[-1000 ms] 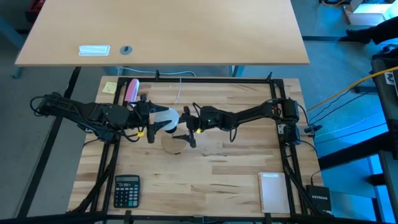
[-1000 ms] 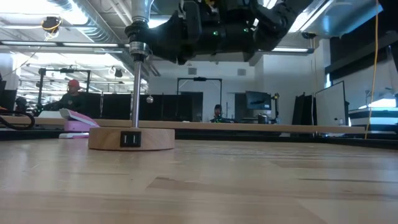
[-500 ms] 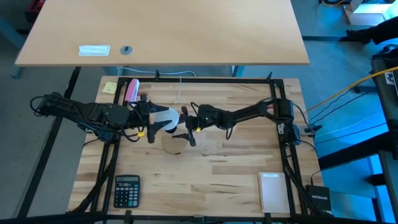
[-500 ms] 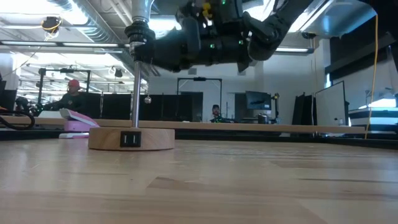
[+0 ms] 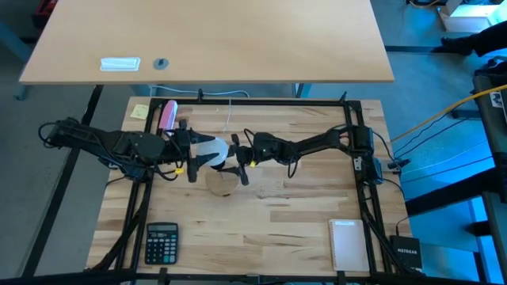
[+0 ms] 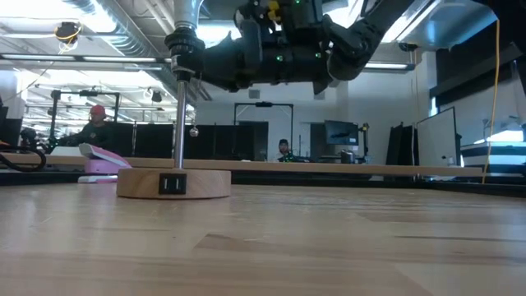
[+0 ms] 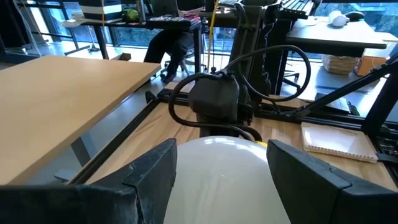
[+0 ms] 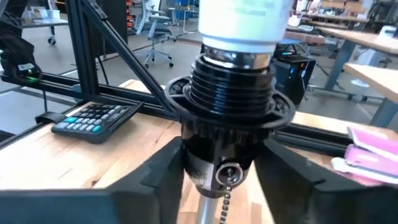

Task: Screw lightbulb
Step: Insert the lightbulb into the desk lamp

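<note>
Near edge of the pale butcher-block wooden table (image 5: 269,229): black desk calculator (image 5: 161,242) one side, white spiral notepad (image 5: 346,244) the other, both well apart from the work.

Mid-table: round wooden disc lamp base (image 6: 173,182) w/ thin metal post (image 6: 178,123) carrying the ribbed black socket (image 8: 229,102). Small white frosted-globe lightbulb (image 5: 209,150) sits up at the socket, globe lying toward the left arm, metal screw base already partly in the socket mouth.

Left gripper (image 7: 219,163): fingers (image 7: 155,171) spread wide round the globe, one each side, holding it. Right gripper (image 8: 219,165): fingers flank the black socket body, just beside it or touching; can't tell whether they've clamped yet.

Handling, my read: bulb is light, thin shell, fragile; frosted surface smooth so prob slippery under hard pads. Take it across the widest part of the globe, gentle squeeze only, not the neck. Twist w/ axis straight to the socket or threads could bind. Socket is stiff plastic, ribs give good purchase, so brace there; post looks slender, may flex if pushed sideways.

Far side: pink flat object (image 5: 167,115) and yellow sticky note (image 5: 140,111) at the back edge. Beyond, a second larger light-wood tabletop (image 5: 238,39).
</note>
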You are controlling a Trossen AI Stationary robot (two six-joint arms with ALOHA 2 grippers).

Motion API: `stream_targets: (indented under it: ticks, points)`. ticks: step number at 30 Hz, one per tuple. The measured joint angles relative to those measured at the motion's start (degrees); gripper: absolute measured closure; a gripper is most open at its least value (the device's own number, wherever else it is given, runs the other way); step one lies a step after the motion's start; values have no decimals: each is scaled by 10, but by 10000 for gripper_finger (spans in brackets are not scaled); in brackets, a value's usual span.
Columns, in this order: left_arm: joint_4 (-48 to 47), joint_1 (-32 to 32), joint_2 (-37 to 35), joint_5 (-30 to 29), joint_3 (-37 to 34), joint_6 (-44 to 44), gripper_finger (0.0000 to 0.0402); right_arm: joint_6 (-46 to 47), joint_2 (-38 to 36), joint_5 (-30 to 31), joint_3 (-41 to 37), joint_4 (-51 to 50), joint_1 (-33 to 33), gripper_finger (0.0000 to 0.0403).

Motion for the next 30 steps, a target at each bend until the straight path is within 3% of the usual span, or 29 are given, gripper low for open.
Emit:
stream_targets:
  ticks: [3, 9, 24, 27, 30]
  points:
    - [0, 0, 0, 0, 0, -2, 163, 9, -1, 17, 0, -11, 1, 258]
    - [0, 0, 0, 0, 0, -1, 163, 13, -2, 75, 0, -11, 10, 259]
    - [0, 1, 0, -6, 0, -4, 163, 72, -3, 405, -1, -3, 75, 259]
    - [0, 0, 0, -4, 0, -5, 163, 74, -3, 436, -1, -4, 81, 259]
    - [0, 0, 0, -4, 0, -6, 163, 74, -3, 430, -1, -3, 80, 259]
